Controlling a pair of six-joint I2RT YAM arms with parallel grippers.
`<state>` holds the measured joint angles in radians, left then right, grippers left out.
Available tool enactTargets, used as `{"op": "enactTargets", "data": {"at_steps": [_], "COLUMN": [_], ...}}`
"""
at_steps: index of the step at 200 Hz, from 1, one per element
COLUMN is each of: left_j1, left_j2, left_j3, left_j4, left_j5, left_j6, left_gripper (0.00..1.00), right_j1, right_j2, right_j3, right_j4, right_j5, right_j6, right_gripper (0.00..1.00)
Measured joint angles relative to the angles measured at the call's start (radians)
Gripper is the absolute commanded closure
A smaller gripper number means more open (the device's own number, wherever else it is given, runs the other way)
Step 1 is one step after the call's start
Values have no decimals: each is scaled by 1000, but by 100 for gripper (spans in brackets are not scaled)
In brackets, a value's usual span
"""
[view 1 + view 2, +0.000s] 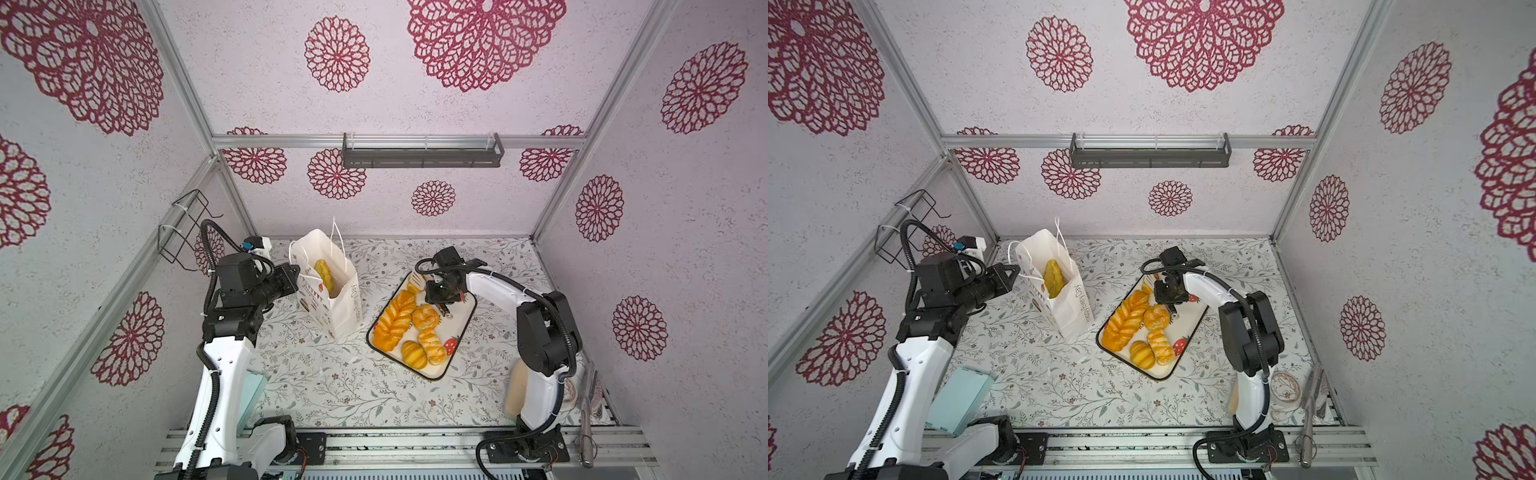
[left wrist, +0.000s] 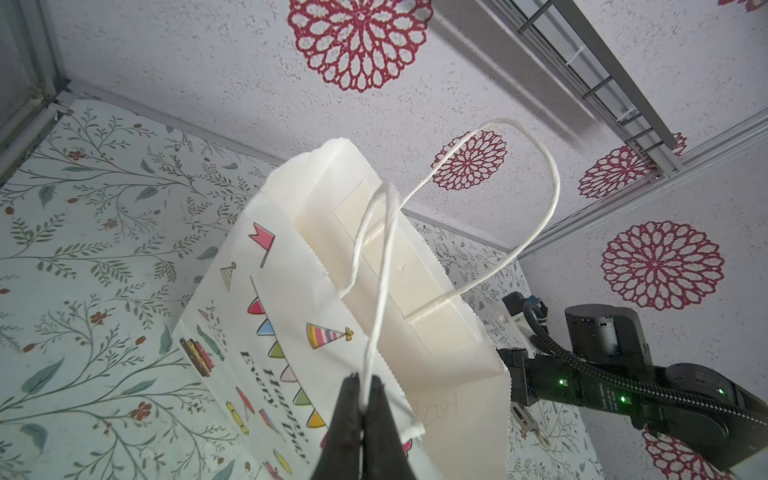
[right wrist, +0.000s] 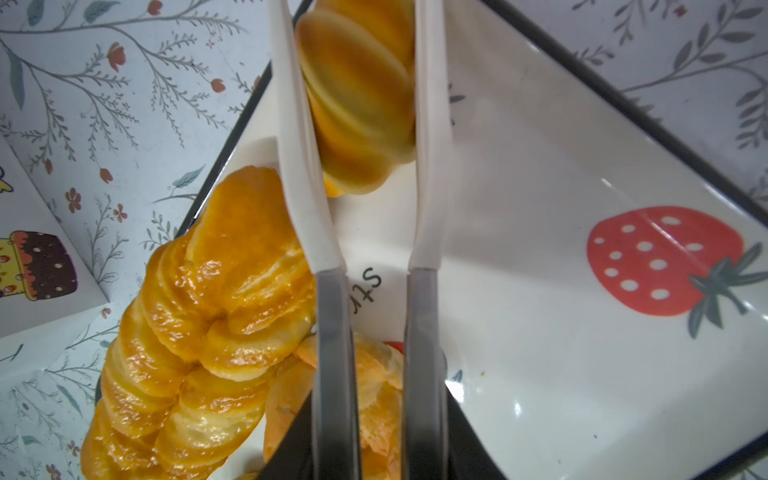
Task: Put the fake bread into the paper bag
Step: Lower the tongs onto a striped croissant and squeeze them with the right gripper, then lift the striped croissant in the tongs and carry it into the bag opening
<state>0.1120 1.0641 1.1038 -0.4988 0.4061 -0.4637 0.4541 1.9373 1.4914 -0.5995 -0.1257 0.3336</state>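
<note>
Golden toy pastry (image 1: 324, 274) is sitting half-hidden in tall white paper bag (image 1: 345, 309); left gripper (image 2: 365, 380) pinching white cord handle (image 2: 372, 332), right gripper (image 3: 353, 25) closing on blurred ridged roll (image 3: 357, 116) over white strawberry-print tray (image 3: 540, 145).

Fake bread (image 1: 424, 316) comes to six pieces in both top views: five lie on the tray (image 1: 461, 324) and one sits inside the paper bag (image 1: 345, 316). Of the five on the tray, one is a long braided loaf (image 1: 392, 320) and four are smaller pieces, among them a ridged roll (image 1: 414, 284) that is partly hidden. There is one paper bag, with two cord handles (image 2: 536, 199), and one tray. Two robot arms (image 1: 224, 365) are in view. Around the edges everything comes singly: one teal box (image 1: 959, 399), one wall shelf (image 1: 422, 151), one wire rack (image 1: 183, 228) and one roll of tape (image 1: 1285, 388).
</note>
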Motion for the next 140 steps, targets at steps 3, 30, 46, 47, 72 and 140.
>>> {"op": "enactTargets", "data": {"at_steps": [3,30,46,47,72,140], "left_j1": [0,0,0,0,0,0], "left_j2": [0,0,0,0,0,1], "left_j3": [0,0,0,0,0,0], "left_j4": [0,0,0,0,1,7], "left_j5": [0,0,1,0,3,5], "left_j6": [0,0,0,0,0,-1], "left_gripper": [100,100,100,100,100,100], "right_j1": [0,0,0,0,0,0], "right_j2": [0,-26,-47,-48,-84,-201], "right_j3": [-1,-24,-37,-39,-58,-92], "right_j4": [1,3,2,2,2,0], "right_j5": [0,3,6,7,11,20], "right_j6": [0,1,0,0,0,8], "right_gripper": [68,70,72,72,74,76]}}
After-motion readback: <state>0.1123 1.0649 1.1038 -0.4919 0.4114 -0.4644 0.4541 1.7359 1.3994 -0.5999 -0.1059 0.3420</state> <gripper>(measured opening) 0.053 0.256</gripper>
